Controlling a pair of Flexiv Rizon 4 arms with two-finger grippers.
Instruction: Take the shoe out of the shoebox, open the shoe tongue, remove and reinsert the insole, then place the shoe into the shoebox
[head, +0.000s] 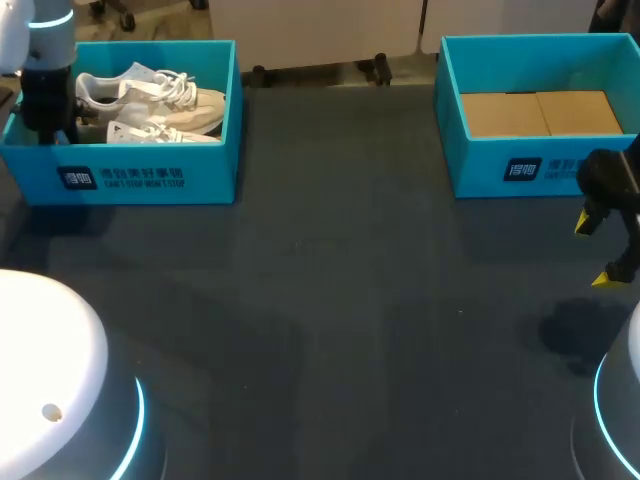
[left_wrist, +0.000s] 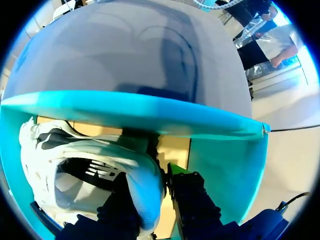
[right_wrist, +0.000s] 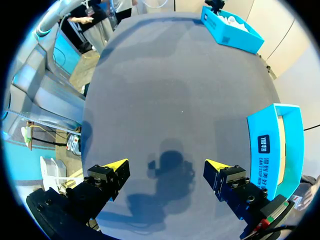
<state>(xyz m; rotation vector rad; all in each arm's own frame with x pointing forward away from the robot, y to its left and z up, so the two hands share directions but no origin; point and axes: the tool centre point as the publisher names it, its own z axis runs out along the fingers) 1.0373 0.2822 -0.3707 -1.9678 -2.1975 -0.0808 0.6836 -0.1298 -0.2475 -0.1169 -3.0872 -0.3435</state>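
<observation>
A pair of white shoes (head: 160, 100) lies in the blue shoebox (head: 150, 175) at the table's far left. My left gripper (head: 50, 125) reaches down into that box at its left end. In the left wrist view the heel wall of one white shoe (left_wrist: 100, 165) is pinched between the fingers of the left gripper (left_wrist: 147, 176), with the box's blue wall (left_wrist: 140, 112) just ahead. My right gripper (head: 597, 250) hangs open and empty over the table at the right, in front of the second box. Its yellow tips stand wide apart in the right wrist view, where the right gripper (right_wrist: 167, 167) is above bare tabletop.
A second blue box (head: 540, 165) with a cardboard floor (right_wrist: 270, 145) stands at the far right, close beside the right gripper. Dark grey tabletop (head: 330, 300) stretches between the two boxes. The shoebox shows far across the table in the right wrist view (right_wrist: 232, 27).
</observation>
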